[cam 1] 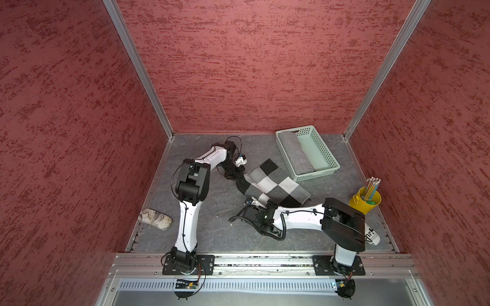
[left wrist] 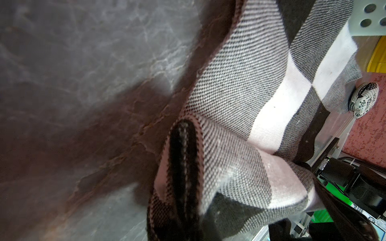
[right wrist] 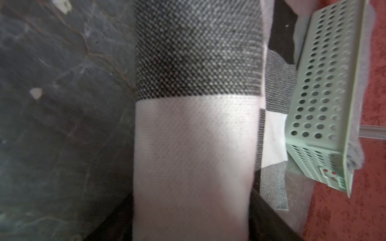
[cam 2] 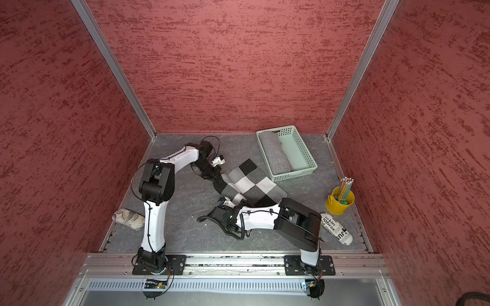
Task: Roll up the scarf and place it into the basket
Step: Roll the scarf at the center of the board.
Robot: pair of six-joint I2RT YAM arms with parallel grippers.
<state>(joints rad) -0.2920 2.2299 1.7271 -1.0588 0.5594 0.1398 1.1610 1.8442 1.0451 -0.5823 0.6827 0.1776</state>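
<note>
Checkered scarf [left wrist: 240, 83]: your left gripper [cam 1: 239, 178] pinches one end; your right gripper [right wrist: 192, 204] is closing on the rolled part, mint-green basket [right wrist: 317, 83] just beside it.

Open desk [cam 1: 220, 201] lies between the left arm [cam 1: 188, 220] and the right arm [cam 1: 299, 214], and in the strip between the basket [cam 1: 318, 173] and the yellow pencil cup [cam 1: 364, 202]. The scarf [cam 1: 275, 182] spans the centre, one edge just beside the basket. A grey roll [cam 1: 295, 153] fills the basket's left half; its right half is free. A patterned roll [cam 1: 155, 218] obstructs the left edge, a printed roll [cam 2: 336, 229] the right front corner.
</note>
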